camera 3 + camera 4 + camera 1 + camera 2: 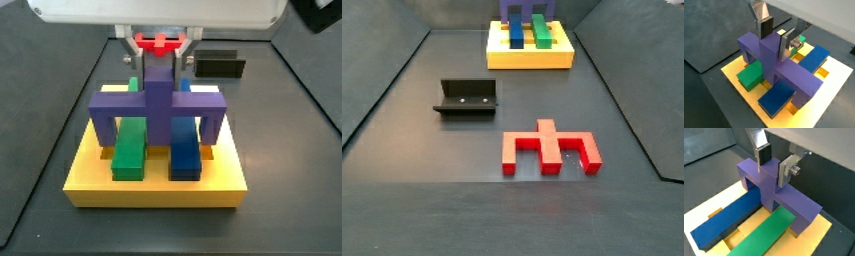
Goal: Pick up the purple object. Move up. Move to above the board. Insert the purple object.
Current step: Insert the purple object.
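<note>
The purple object (158,100) hangs upright just above the yellow board (154,185). Its crossbar spans the long green bar (128,150) and the long blue bar (185,150), and its legs hang just above the board on either side. My gripper (775,42) is directly above the board, with its jaws flanking the top of the raised stem, shut on it. Both wrist views show the purple object (791,203) under my gripper (773,170), with the green bar (764,235) and the blue bar (727,220) running beneath the crossbar.
A red comb-shaped block (549,150) lies on the dark floor away from the board (529,55). The fixture (466,98) stands between them. The small black fixture (218,65) sits behind the board. Low walls edge the floor.
</note>
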You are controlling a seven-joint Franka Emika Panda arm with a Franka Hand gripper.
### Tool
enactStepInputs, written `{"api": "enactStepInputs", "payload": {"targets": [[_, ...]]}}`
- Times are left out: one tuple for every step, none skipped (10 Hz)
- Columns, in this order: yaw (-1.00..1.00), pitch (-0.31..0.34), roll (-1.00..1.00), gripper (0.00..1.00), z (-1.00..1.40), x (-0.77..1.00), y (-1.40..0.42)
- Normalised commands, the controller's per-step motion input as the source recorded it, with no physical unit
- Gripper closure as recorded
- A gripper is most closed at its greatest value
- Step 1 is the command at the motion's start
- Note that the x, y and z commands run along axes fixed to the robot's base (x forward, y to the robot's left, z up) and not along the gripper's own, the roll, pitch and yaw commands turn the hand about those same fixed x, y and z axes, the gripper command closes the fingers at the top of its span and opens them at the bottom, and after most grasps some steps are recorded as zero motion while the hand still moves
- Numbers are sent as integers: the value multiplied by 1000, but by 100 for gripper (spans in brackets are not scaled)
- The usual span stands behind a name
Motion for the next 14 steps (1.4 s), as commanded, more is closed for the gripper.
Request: {"api": "enactStepInputs", "payload": {"targets": [[0,0,90,100,-223,-94,-9],[0,0,80,100,-211,-9,-9],[0,0,76,100,-140,0,-89],[0,0,90,100,-66,134,-180],[0,0,89,100,-114,183,-151],[-23,0,79,100,-149,109,-94],[-60,0,87,100,-160,57,-31],[-106,0,114,100,-171,71,0],[-129,1,130,100,-134,149,-17],[-160,0,81,100,-63,94,-57],[-154,0,17,100,-9,51,-117],[-163,-14,0,100,-89,49,-86],[-166,-47,0,100,-174,0,-17],[-146,-49,0,100,-186,0,-3]]}}
